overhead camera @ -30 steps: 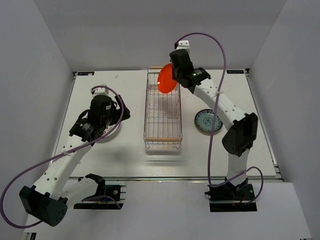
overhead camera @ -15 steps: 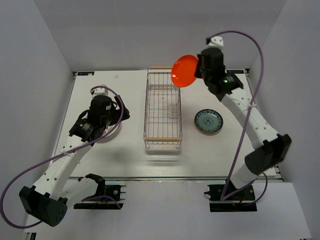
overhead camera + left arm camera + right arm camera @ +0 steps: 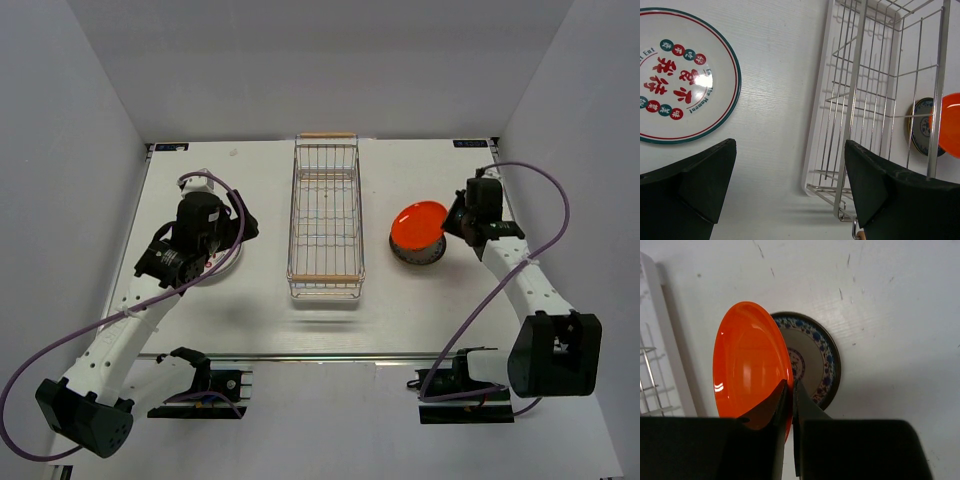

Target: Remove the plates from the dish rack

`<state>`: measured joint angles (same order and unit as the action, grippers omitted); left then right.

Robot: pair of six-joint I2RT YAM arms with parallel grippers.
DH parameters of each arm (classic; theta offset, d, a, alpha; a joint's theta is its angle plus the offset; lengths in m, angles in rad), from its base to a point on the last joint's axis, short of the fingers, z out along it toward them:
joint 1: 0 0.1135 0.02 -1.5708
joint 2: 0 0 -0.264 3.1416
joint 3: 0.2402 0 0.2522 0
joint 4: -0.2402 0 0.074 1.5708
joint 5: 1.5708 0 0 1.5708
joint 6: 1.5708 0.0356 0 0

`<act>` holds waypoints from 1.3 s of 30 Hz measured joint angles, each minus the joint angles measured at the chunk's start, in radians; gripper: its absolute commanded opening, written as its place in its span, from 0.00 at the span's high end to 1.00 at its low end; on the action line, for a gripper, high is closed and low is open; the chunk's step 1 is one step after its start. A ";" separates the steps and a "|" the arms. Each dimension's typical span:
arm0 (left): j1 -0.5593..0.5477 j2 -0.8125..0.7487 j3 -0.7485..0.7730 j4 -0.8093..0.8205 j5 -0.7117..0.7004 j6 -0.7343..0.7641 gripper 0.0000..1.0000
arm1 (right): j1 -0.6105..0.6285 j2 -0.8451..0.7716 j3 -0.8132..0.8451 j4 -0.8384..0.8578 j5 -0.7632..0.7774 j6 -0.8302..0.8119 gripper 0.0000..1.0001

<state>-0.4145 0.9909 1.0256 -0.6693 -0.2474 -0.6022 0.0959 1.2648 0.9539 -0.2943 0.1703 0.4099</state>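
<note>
Orange-red plate [image 3: 747, 365]: right of the dish rack [image 3: 293, 220]; tilted on edge over the grey-teal plate [image 3: 816, 357]; whether the two touch cannot be told
Right end effector [image 3: 790, 392]: narrow; pinched on the orange-red plate's rim
Grey-teal plate: flat on the table [image 3: 250, 300]; near the dish rack's right side
Left end effector [image 3: 790, 175]: spread wide; holding nothing; left of the dish rack
White plate with red marks [image 3: 675, 80]: flat on the table; left of the dish rack, apart from it
</note>
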 measured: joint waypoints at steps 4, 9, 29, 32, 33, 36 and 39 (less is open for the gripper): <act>0.000 0.000 0.000 0.000 0.000 0.000 0.02 | -0.041 0.008 -0.103 0.061 -0.065 0.021 1.00; 0.000 0.000 0.000 0.001 0.000 0.004 0.02 | -0.076 0.036 -0.173 0.143 -0.112 0.050 1.00; 0.000 0.000 0.000 0.004 0.001 0.004 0.02 | -0.123 0.117 -0.185 0.216 -0.117 0.056 0.56; 0.000 0.000 0.000 0.005 0.001 0.004 0.02 | -0.123 0.117 -0.186 0.216 -0.125 0.053 0.46; 0.000 0.000 0.000 0.005 0.001 0.004 0.02 | -0.123 0.117 -0.187 0.216 -0.129 0.052 0.43; 0.000 0.000 0.000 0.005 0.002 0.004 0.02 | -0.122 0.117 -0.192 0.215 -0.141 0.053 0.30; 0.000 0.000 0.000 0.005 0.003 0.004 0.02 | -0.123 0.117 -0.193 0.208 -0.165 0.048 0.11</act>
<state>-0.4145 0.9909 1.0256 -0.6647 -0.2443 -0.5980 -0.0269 1.3823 0.7605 -0.0868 0.0055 0.4583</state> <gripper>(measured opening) 0.982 0.832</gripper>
